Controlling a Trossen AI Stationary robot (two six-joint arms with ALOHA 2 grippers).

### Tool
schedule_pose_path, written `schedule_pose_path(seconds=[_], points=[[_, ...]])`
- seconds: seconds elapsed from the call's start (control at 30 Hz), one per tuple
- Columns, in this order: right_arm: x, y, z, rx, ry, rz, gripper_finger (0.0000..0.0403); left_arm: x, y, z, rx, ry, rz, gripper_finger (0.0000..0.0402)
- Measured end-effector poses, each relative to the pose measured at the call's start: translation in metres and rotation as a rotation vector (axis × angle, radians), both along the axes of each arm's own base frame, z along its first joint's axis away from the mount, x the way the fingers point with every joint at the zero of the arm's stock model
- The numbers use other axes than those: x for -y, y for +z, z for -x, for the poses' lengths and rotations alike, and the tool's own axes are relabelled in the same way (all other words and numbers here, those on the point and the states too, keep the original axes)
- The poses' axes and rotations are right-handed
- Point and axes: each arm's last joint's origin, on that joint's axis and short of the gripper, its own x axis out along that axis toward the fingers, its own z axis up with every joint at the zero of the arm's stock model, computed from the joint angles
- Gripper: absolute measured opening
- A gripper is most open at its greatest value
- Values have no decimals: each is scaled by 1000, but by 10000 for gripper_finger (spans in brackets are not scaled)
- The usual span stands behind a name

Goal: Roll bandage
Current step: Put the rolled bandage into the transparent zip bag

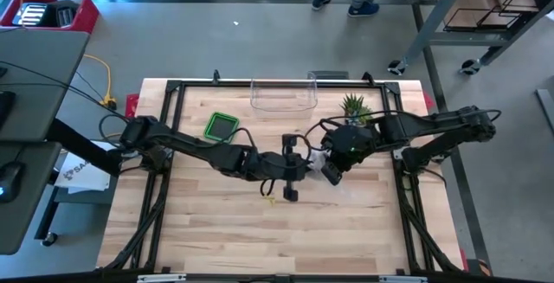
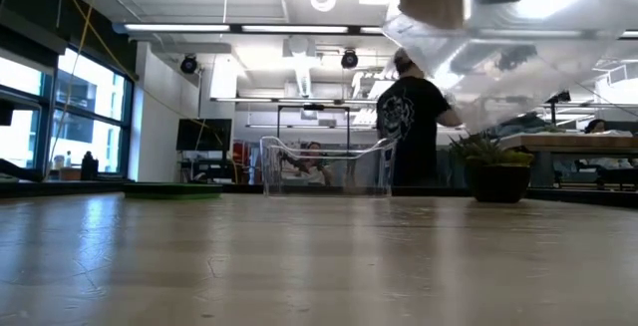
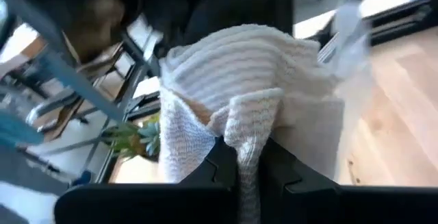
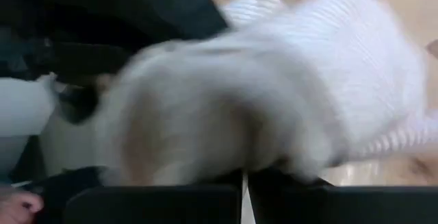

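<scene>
Both fingers' sets grip bandage [image 3: 253, 87]; plant [image 1: 356, 106], clear bin [image 1: 283, 95] behind.

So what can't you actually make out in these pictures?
- White ribbed bandage: high view, both grippers cover it; how far it is rolled is hidden.
- Right wrist view: bandage blurred.
- Low view: clear plastic sheet cut off by the top edge.
- Green square tray: contents too small.

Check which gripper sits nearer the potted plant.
The right gripper: it holds the bandage just in front of the potted plant. The left gripper sits farther toward the table's middle.
</scene>
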Motion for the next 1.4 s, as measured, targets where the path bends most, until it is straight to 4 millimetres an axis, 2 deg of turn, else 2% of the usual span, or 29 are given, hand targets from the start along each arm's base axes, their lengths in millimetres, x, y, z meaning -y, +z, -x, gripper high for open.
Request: schedule_pose_path(seconds=[0.37,0.6,0.73,0.93,1.13,1.4], points=[[1,17,-9,188,-55,-33,0,9,-18,2,19,50,64,13],[2,15,-7,162,-41,-14,0,7,5,16,46,56,31,13],[5,17,-9,188,-69,13,0,4,18,25,37,4,46,12],[14,24,-18,307,-88,36,0,1,23,24,40,-144,56,12],[16,23,-17,295,-78,53,0,-4,41,27,144,-162,60,12],[16,20,-17,278,-40,106,0,-15,41,28,125,-76,77,12]])
